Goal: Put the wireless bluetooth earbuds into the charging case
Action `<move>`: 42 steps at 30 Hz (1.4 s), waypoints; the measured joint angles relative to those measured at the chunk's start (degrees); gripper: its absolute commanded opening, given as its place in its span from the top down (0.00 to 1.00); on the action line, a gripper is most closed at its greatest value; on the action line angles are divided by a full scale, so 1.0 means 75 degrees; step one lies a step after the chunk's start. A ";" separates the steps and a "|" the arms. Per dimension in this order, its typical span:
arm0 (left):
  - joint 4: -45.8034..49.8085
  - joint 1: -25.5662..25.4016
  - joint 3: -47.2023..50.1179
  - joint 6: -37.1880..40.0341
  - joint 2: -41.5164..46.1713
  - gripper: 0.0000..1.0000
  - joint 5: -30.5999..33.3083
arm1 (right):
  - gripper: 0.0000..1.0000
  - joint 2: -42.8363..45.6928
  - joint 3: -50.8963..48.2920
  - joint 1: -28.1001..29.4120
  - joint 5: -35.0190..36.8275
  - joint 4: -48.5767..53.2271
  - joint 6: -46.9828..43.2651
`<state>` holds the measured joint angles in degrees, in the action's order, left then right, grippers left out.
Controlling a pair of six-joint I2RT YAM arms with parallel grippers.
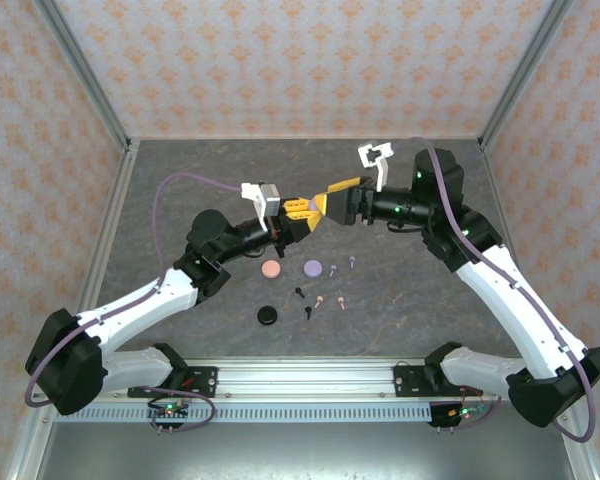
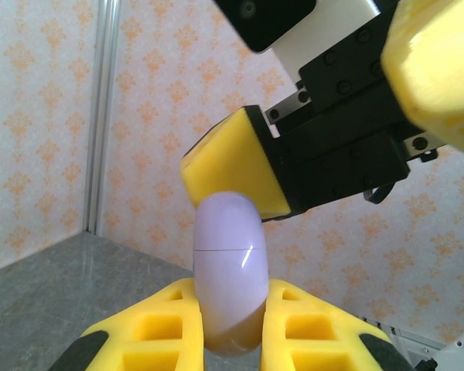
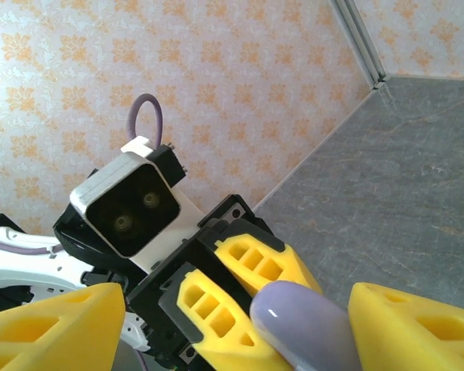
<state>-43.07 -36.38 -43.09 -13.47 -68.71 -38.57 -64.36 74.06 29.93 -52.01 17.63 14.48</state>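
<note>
Above the middle of the table [image 1: 430, 300], the two arms meet nose to nose. The left gripper [image 1: 298, 212] is clenched on a lilac case [image 1: 299, 205] and holds it in the air, clear of the table.

In the left wrist view the case [image 2: 230, 286] stands upright between the yellow fingers [image 2: 151, 332]. It is smooth and rounded, with a thin seam running across it a little above the middle. One yellow finger [image 2: 232, 166] of the right gripper [image 1: 325, 203] rests against the rounded top of the case, and the other sits well off to the upper right.

In the right wrist view the right gripper [image 3: 236, 297] is spread wide. The end of the case [image 3: 301, 328] pokes up between its fingers without being pinched by them.

The earbuds [image 1: 320, 302] are not in any case. Several of them lie loose on the table below the grippers, some dark and some pale. They are scattered near a pink case [image 1: 271, 269], a second lilac case [image 1: 313, 268] and a black case [image 1: 268, 315]. Two earbuds lie just right of the second lilac case, and the others lie to the right of the black case. They are too small to make out in detail.
</note>
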 measured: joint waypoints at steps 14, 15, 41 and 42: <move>0.2142 0.0000 -0.0318 0.0128 0.0061 1.00 0.1789 | 0.09 0.0035 0.0160 -0.0434 0.3246 0.1553 0.0364; 0.2433 0.0003 -0.0402 0.0119 0.0058 1.00 0.2098 | 0.09 0.0058 0.0099 -0.0606 0.3416 0.1556 0.0586; 0.5080 0.2821 -0.2148 -0.1699 -0.4255 1.00 0.1463 | 0.07 0.0149 -0.1361 -0.1317 0.3972 0.1355 0.2556; 0.5085 0.2821 -0.2194 -0.1749 -0.4360 1.00 0.1402 | 0.07 0.0149 -0.1361 -0.1317 0.3975 0.1367 0.2556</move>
<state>-4.93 -15.22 -59.55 -26.59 -101.41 -28.05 -63.24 63.86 20.05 -22.20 27.88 33.65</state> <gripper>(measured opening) 0.155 0.933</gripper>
